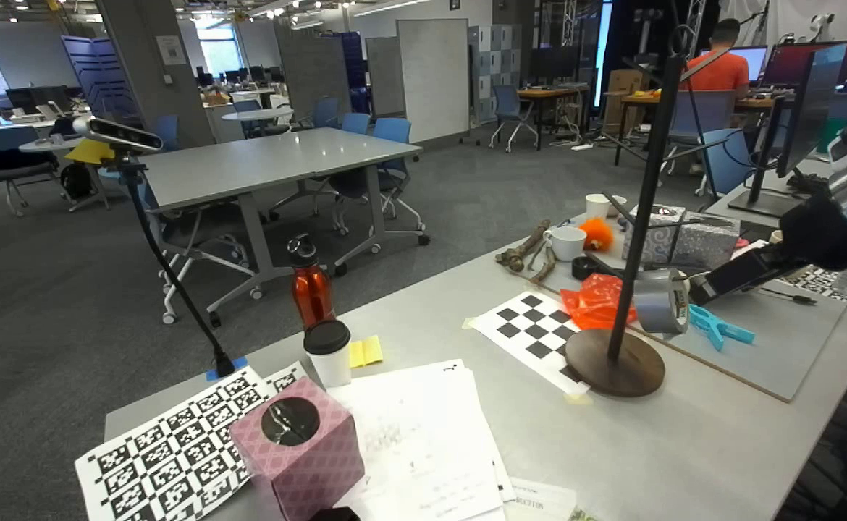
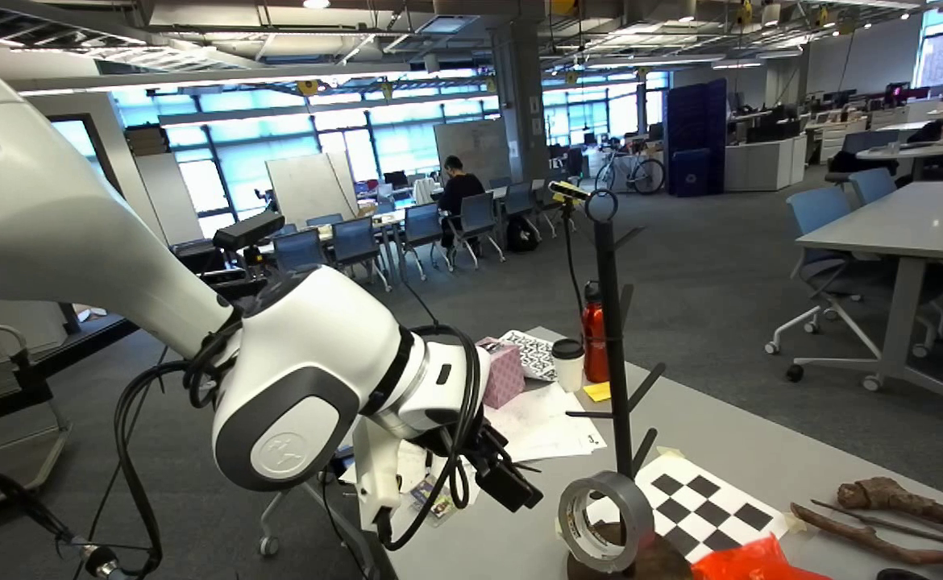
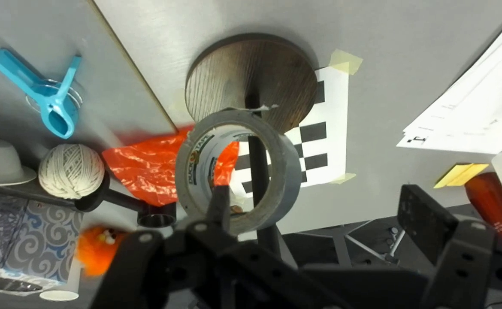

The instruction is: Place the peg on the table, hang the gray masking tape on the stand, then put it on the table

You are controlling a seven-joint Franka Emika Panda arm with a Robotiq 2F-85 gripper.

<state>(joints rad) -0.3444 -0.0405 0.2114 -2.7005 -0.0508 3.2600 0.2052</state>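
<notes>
I judge the first two steps done: the blue peg (image 3: 51,96), shaped like a spring clamp, lies on the gray board (image 1: 771,354) on the tabletop (image 1: 669,449), and the gray duct tape (image 1: 656,302) appears to hang on the stand (image 1: 641,210), raised above the tabletop, though I can't make out the side arm bearing it. What seems left is taking the roll down and laying it flat.

My end effector (image 3: 322,210) has its jaws spread wide and holds nothing; in an exterior view a gap shows between it and the tape. In the wrist view one finger (image 3: 220,206) falls across the roll's hole while the opposite finger (image 3: 424,223) lies outside the rim. I reckon I must go forward until the tape's wall sits between them, squeeze, then ease the roll off without tipping the pole.

The pole stands close behind the ring, so sideways swing should stay small. The red-orange bag (image 1: 601,304) and checkerboard sheet (image 1: 532,325) crowd the round base (image 3: 251,73). The best landing patch looks like bare tabletop across the base from that sheet, well inside the tabletop's edge and off the board's.
</notes>
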